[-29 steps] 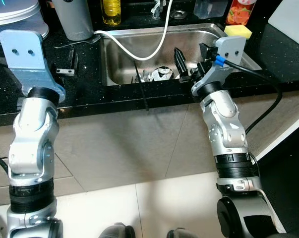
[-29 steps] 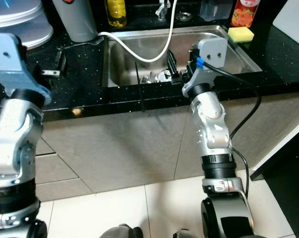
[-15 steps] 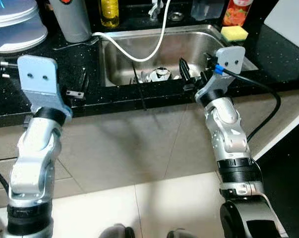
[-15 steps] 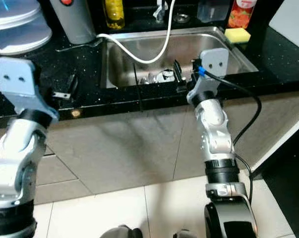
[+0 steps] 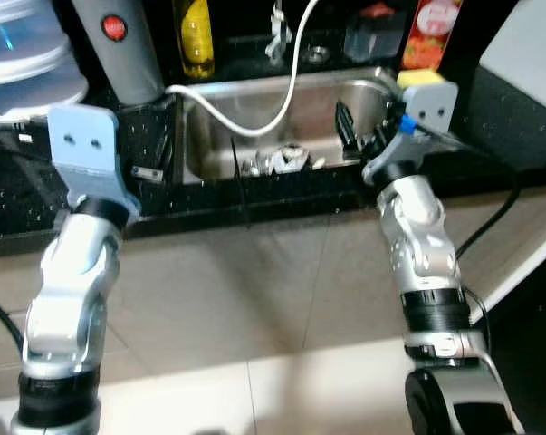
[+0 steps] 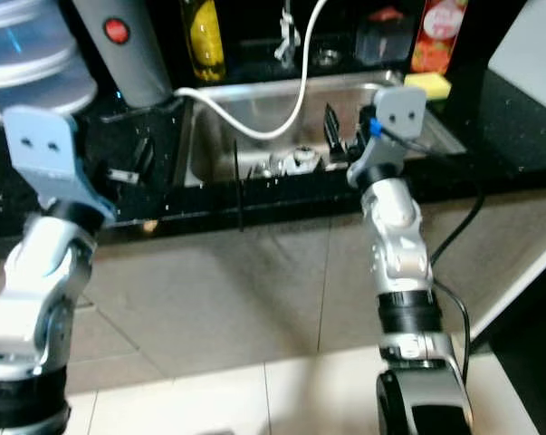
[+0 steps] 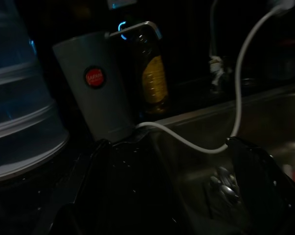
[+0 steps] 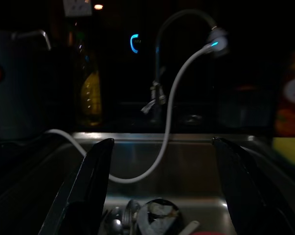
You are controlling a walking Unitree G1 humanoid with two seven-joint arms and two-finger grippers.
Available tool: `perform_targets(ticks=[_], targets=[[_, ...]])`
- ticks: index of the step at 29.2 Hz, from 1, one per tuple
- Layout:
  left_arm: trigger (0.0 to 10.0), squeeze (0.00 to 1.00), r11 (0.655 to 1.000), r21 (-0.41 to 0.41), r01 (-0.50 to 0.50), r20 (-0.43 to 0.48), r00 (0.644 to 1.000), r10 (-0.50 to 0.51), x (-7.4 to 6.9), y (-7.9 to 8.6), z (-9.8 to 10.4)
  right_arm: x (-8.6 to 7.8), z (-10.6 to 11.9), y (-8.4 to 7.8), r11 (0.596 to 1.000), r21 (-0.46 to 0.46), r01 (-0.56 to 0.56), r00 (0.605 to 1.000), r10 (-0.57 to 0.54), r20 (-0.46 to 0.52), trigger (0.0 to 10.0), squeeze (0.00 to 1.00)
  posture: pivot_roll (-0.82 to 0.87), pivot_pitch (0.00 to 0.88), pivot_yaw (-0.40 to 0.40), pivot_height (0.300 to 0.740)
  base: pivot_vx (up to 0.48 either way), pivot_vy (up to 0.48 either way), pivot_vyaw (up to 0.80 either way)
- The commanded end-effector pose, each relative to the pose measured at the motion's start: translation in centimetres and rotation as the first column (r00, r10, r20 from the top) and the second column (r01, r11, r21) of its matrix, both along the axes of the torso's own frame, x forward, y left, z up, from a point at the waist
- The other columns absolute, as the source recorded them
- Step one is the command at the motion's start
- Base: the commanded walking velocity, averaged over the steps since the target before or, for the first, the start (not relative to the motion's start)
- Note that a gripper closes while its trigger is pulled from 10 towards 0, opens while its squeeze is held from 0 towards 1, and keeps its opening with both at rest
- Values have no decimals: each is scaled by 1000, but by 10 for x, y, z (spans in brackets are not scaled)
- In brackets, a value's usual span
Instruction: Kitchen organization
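Both grippers empty, fingers spread: right gripper (image 8: 159,196) should drop straight onto sink (image 5: 254,109) cutlery (image 8: 120,218), probably spoons, left gripper (image 5: 159,163) over counter.

Both head views are evenly lit but softly blurred. The wrist views are very dark. A blue glow (image 8: 134,43) shows.

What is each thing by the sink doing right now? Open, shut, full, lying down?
right gripper: open, holding nothing, over the sink.
left gripper: open, holding nothing, at the counter's edge left of the sink.
sink: holds dirty cutlery at the bottom.
white hose: hangs loose, drooping into the sink.
yellow bottle: upright behind the sink.
grey canister: upright on the counter.
yellow sponge: lies flat on the counter at the sink's right corner.
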State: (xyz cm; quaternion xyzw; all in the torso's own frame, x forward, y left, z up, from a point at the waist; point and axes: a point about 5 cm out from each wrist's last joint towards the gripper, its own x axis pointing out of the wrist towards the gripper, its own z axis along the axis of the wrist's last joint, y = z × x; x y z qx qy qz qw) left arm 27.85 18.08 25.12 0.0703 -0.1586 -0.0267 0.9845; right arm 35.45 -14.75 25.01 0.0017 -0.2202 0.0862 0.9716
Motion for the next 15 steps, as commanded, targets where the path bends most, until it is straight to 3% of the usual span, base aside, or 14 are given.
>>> perform_targets(ticks=[1,15], targets=[[10000,0,1000,15,-8,-7,1000,8,1,2,-2,1,-2,1,1000,-4,-1,1000,1,-7,10000,0,64,50,46,740,472,0,0],[10000,0,1000,17,-13,-10,1000,14,0,2,-3,1,-2,2,1000,-2,-8,1000,8,-6,10000,0,69,50,44,740,448,0,0]])
